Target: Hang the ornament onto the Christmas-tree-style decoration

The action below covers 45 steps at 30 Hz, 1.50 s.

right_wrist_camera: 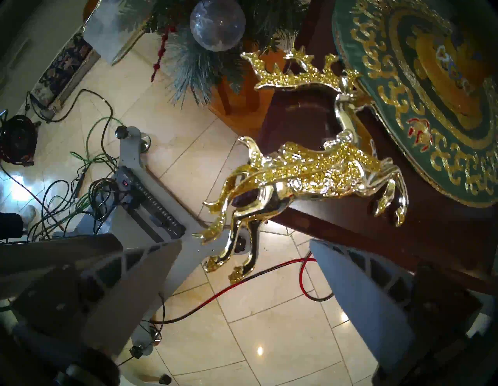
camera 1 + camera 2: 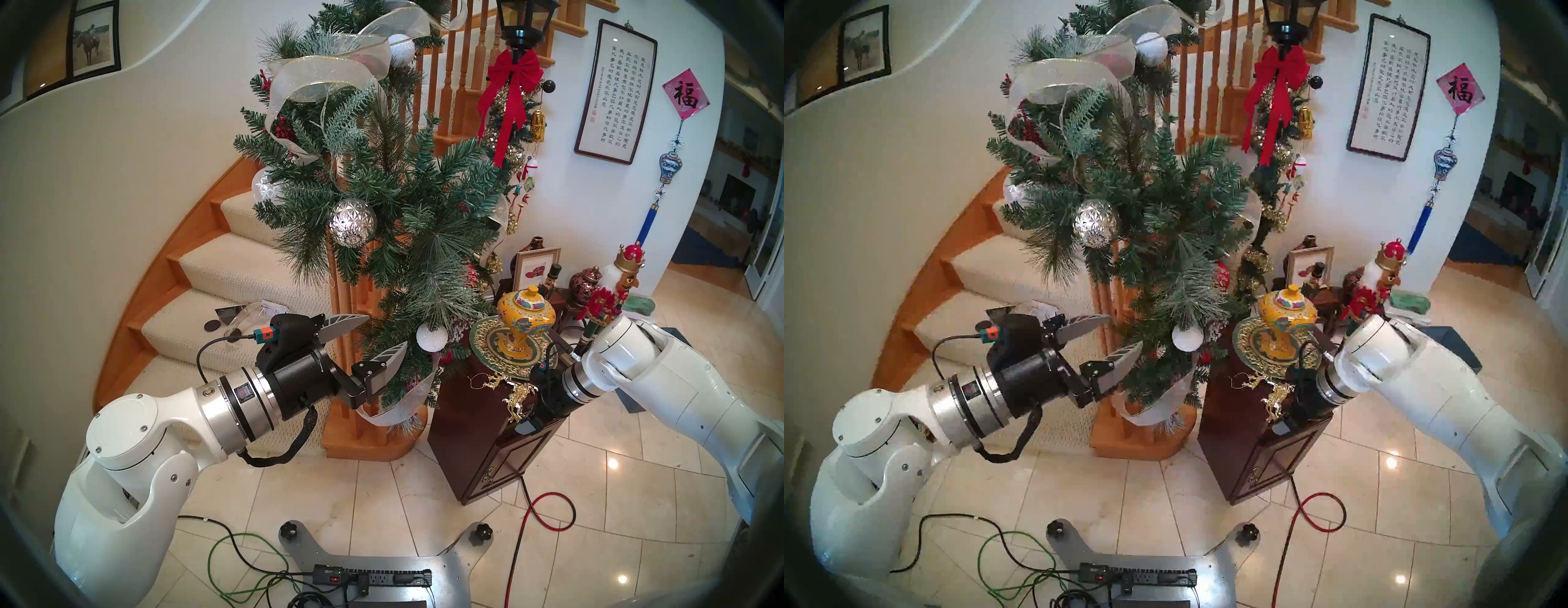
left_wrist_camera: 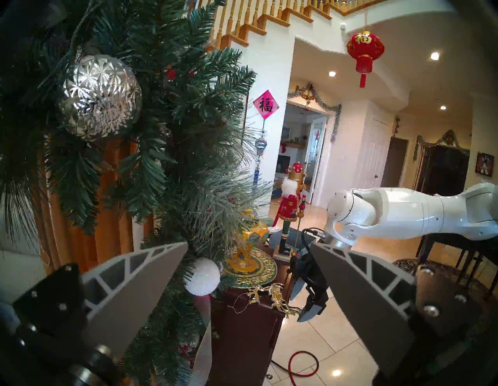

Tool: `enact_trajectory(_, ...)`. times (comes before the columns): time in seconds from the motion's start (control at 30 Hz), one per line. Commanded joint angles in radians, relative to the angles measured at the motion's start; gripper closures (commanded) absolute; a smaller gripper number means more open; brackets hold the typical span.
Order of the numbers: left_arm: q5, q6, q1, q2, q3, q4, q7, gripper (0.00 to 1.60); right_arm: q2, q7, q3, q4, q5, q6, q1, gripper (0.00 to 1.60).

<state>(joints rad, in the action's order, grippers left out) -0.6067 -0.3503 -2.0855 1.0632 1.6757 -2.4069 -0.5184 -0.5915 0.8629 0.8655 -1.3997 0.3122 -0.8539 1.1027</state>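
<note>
The gold reindeer ornament (image 1: 304,172) lies on the top of a dark wooden cabinet (image 2: 500,450), at its front corner, just beside a green and gold embroidered mat (image 1: 420,89) that carries a yellow lidded jar (image 2: 524,322). One reindeer hangs partly over the cabinet's edge, its legs out past the wood, and a thin string loop (image 3: 238,303) trails from the chain's other end across the cabinet top. The right gripper (image 1: 245,244) hovers close to that overhanging reindeer with its jaws spread wide; in the right wrist view the figure's legs sit just ahead of the gap between the two fingers, touching neither. The left gripper (image 2: 379,335) is held at the lower part of the green pine garland (image 2: 382,204) on the staircase post, jaws also wide apart, with a white snowy ball (image 2: 432,337) near its fingertips and a faceted silver ball (image 2: 353,223) higher up in the branches. It holds nothing.
</note>
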Motion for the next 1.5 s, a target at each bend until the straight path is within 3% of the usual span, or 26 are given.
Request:
enact_trajectory(0.0, 0.0, 0.001, 0.001, 0.0, 0.002, -0.006, 0.0, 0.0, 0.005, 0.003, 0.008, -0.002, -0.001, 0.001, -0.014, 0.0)
enact_trajectory(1.47, 0.0, 0.001, 0.001, 0.0, 0.002, -0.006, 0.0, 0.0, -0.02, 0.017, -0.003, 0.04, -0.016, -0.004, -0.033, 0.0)
